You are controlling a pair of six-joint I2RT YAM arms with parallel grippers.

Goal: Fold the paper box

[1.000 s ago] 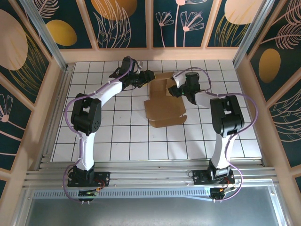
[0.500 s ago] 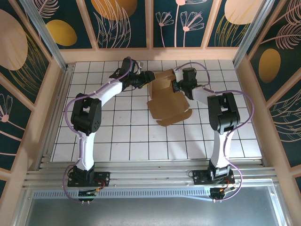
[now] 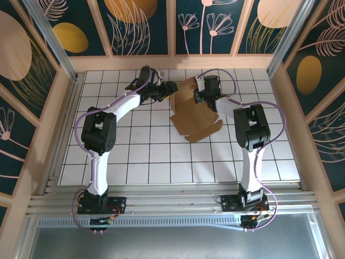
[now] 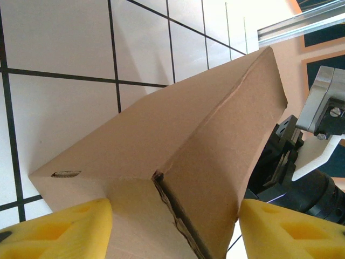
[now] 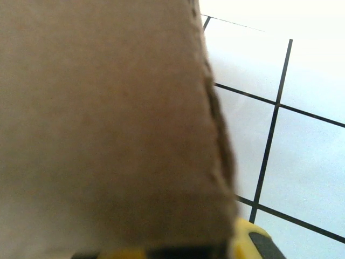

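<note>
Blocking most of the right wrist view, the paper box (image 5: 108, 118) is a brown blur close to the lens. One of the right hand's fingers (image 5: 249, 241) peeks out as a yellow sliver at the bottom edge, so I cannot tell whether that hand is clenched on the cardboard or just beside it. From above, the right hand (image 3: 204, 97) sits at the raised far part of the box, its fingertips lost behind its own dark body.

In the left wrist view the left hand (image 4: 172, 211) has its two yellow fingers (image 4: 59, 229) cut off at the bottom corners. A folded corner of the box (image 4: 178, 140) fills the gap between them, but I cannot tell if they squeeze it. A crease runs up from between them, one panel tilts up to the right, and part of the right arm (image 4: 315, 162) shows past it.

Seen from above, the box (image 3: 195, 116) lies on the white tiled counter (image 3: 135, 151) toward the far middle, partly folded. Its long axis runs slantwise from the far end between the two hands to the near right, and the rounded near flap points near-right. The left hand (image 3: 171, 89) is at its far left edge.

A second ago the sheet lay nearly square to the tiles. Its near end has since swung right, the right hand has drawn farther back, and the left arm has stayed put
</note>
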